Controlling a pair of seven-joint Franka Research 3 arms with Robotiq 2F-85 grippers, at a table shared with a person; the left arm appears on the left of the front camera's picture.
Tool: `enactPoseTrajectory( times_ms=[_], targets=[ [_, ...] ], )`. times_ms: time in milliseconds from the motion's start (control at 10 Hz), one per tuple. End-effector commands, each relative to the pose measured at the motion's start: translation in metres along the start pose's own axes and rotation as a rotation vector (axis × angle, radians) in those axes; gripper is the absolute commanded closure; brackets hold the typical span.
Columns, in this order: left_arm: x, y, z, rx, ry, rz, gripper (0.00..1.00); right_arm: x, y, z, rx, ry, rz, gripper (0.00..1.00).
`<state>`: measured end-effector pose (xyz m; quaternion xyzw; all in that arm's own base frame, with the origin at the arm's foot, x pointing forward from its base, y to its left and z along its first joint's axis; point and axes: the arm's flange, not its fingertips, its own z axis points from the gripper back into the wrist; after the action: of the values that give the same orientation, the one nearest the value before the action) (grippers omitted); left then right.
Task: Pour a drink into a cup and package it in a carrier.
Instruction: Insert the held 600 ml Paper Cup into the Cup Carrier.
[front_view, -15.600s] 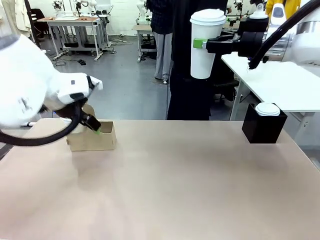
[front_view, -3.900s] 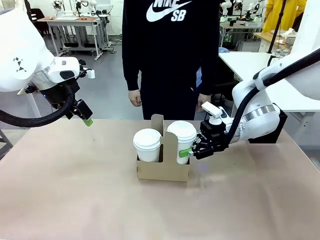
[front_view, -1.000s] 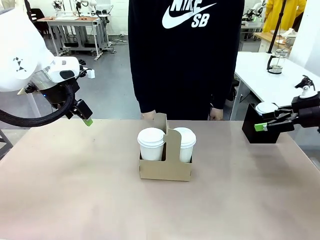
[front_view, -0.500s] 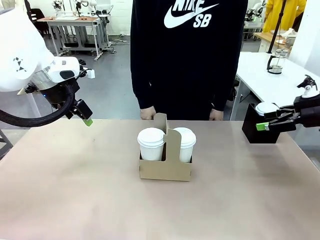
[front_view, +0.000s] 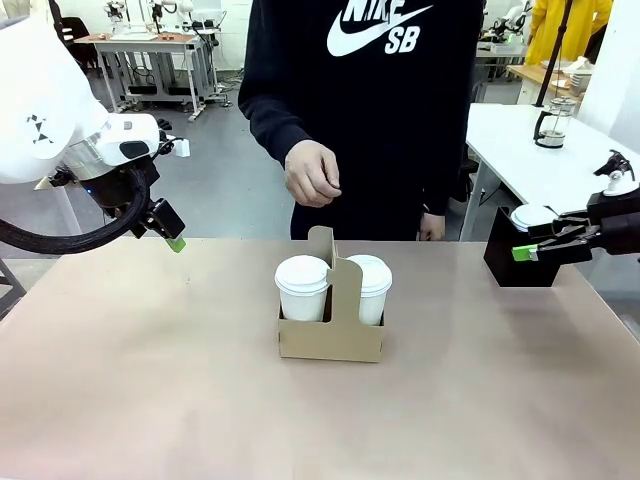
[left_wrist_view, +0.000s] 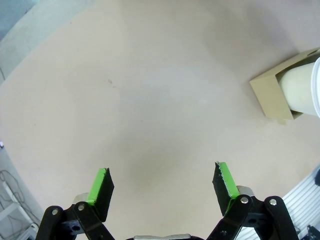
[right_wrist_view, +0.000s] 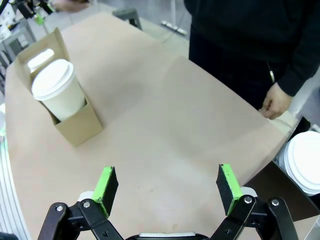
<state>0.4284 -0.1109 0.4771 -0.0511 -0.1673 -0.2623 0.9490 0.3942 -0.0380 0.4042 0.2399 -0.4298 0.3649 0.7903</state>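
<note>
Carrier (front_view: 331, 338) standing mid-worktop (front_view: 200, 400), brown cardboard, upright handle tab rising between two white lidded cups; which of the pair is the task's cup not determinable, so noted as left-slot cup (front_view: 302, 288) and right-slot cup (front_view: 371, 289), both seated upright. Drink not visible under the lids. Left tool (front_view: 172, 233) held above the worktop's far left edge, well apart from the carrier; finger spread hard to judge from the front, but confirmed in the left wrist view: left tool (left_wrist_view: 162, 184) spread wide, nothing between the green pads, bare worktop beneath, carrier corner and one cup wall cut off at the picture's right edge. Right tool (front_view: 535, 250) at the far right, in front of a black box (front_view: 520, 255) bearing a white lid (front_view: 533, 216); right wrist view shows right tool (right_wrist_view: 168, 187) spread and empty, carrier at upper left, far cup mostly hidden behind the handle tab. Person's hand (front_view: 312, 173) raised, loosely closed, above the carrier, not touching; second hand (right_wrist_view: 275, 102) at the worktop's far edge. Glass pitcher (front_view: 551, 122) on a white side table.
</note>
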Motion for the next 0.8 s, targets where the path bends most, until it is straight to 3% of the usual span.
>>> enactPoseTrajectory(
  times_ms=[0,700],
  targets=[
    [-0.0017,0.0011,0.0003,0.006,0.001,-0.005,0.0,0.0,-0.0008,0.0008,-0.006,0.002,0.016,0.0],
    [-0.0017,0.0011,0.0003,0.006,0.001,-0.005,0.0,0.0,-0.0008,0.0008,-0.006,0.002,0.016,0.0]
  ],
)
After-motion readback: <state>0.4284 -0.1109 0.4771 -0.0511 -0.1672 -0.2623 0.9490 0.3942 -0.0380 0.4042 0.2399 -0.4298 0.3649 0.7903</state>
